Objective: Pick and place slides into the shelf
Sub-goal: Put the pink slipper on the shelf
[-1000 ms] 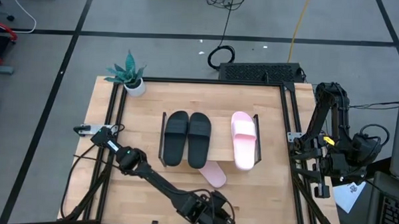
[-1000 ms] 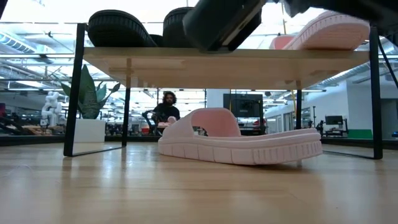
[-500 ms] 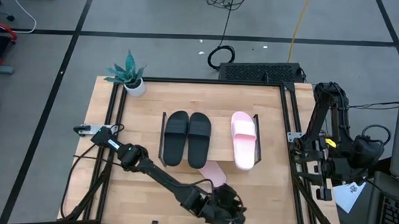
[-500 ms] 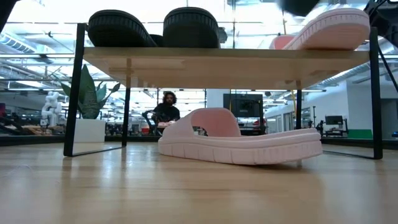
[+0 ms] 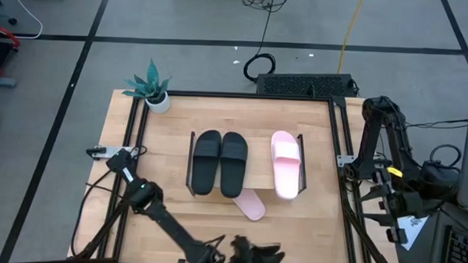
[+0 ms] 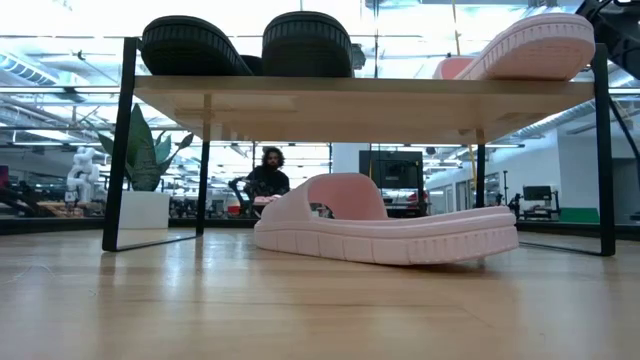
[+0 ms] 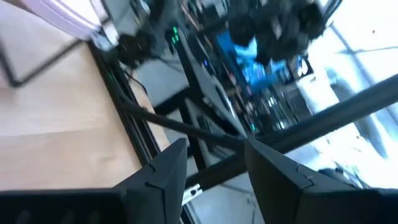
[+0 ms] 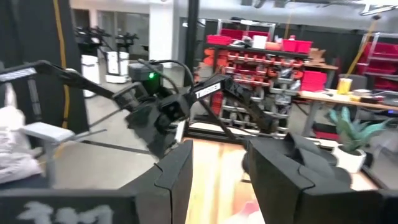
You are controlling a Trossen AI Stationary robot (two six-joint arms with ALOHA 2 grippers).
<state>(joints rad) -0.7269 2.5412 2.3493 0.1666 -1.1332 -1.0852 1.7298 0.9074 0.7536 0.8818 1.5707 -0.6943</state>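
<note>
Wood surface (image 5: 176, 215), shelf (image 5: 256, 171) at its middle. Shelf holds black pair of slides (image 5: 219, 162) and one pink slide (image 5: 285, 163); second pink slide (image 5: 251, 203) lies on surface, partly under shelf. Left claw (image 7: 214, 177) released, empty, at near edge. Right claw (image 8: 217, 165) released, empty, off surface's right side.

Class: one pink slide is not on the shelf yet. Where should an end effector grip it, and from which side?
Probably by the heel end of the pink slide, coming in from the table's near side. It lies flat, sole down, half under the shelf, so only the near end is clear; that heel end offers something to pinch.
</note>
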